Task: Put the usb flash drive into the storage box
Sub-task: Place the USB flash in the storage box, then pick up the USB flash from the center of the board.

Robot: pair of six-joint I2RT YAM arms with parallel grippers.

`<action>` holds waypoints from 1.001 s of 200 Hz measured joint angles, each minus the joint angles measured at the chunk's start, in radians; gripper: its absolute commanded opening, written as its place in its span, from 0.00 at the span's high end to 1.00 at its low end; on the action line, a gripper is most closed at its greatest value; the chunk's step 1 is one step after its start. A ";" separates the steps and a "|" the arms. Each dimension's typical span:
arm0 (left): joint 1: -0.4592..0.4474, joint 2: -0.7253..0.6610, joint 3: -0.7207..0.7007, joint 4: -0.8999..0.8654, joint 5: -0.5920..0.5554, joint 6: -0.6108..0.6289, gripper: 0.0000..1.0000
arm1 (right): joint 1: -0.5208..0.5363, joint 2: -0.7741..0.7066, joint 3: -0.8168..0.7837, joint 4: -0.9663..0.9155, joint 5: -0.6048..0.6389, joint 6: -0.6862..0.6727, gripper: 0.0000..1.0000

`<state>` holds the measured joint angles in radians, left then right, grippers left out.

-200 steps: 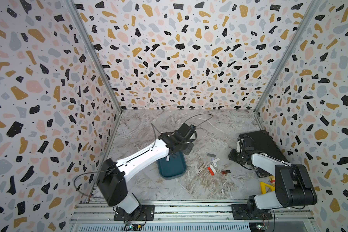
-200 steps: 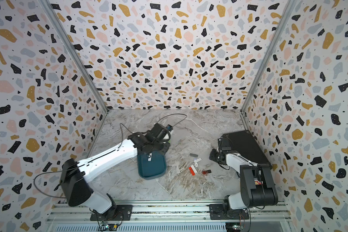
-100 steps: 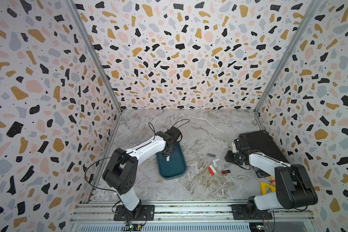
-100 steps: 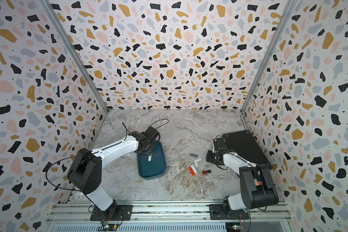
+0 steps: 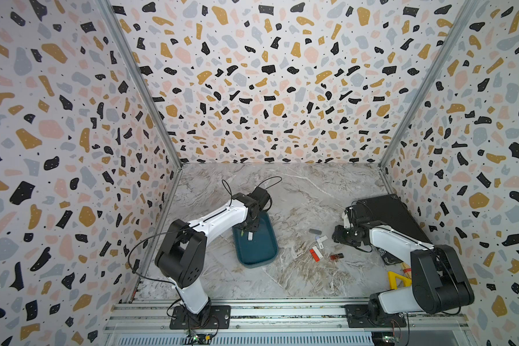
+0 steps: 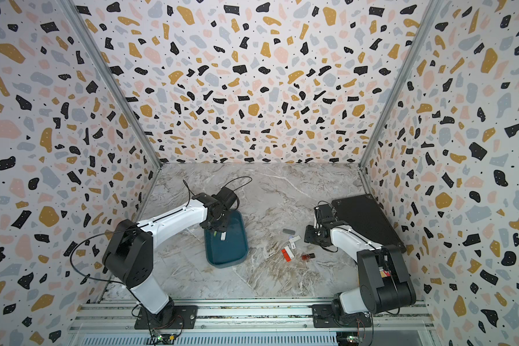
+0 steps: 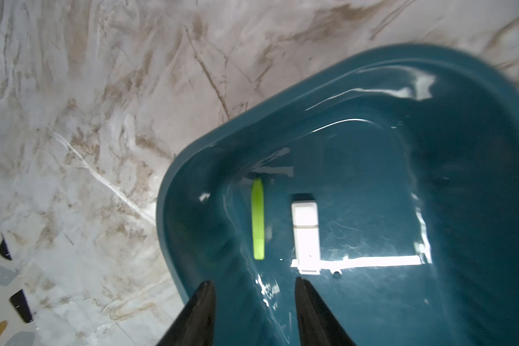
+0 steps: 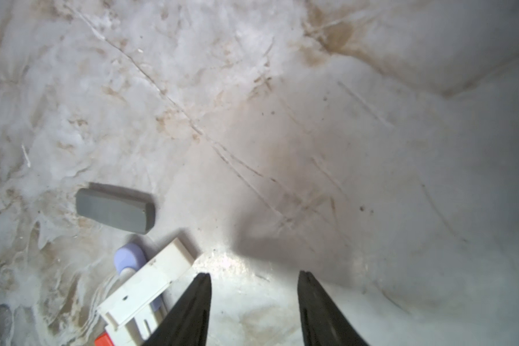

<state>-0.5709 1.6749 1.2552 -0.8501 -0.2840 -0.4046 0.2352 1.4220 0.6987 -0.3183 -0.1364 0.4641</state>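
Teal storage box (image 7: 312,90), white usb flash drive (image 7: 306,236) inside — flat

Noted a flat black rectangular case (image 5: 396,215) lying on the grey-and-brown marble-patterned tabletop (image 5: 297,185), close against the right wall; same case (image 6: 363,218) logged in both top views. Spotted a small yellow plastic triangular frame (image 5: 397,280) in a top view, nearer the front than the case. Recorded terrazzo-patterned wall panels (image 5: 267,90) on three sides and a ribbed aluminium rail (image 5: 282,311) along the front edge.
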 measured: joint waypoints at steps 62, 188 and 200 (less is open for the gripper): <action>0.000 -0.373 -0.045 -0.022 0.145 0.044 0.45 | 0.068 0.000 0.039 -0.049 -0.083 0.021 0.44; 0.000 -0.672 -0.289 -0.062 0.190 0.056 0.39 | 0.151 0.151 0.130 -0.057 -0.086 0.180 0.45; 0.000 -0.672 -0.289 -0.062 0.189 0.057 0.39 | 0.153 0.163 0.142 -0.064 -0.083 0.187 0.47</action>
<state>-0.5713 1.0027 0.9661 -0.9119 -0.0948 -0.3477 0.3885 1.5845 0.8406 -0.3828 -0.2192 0.6514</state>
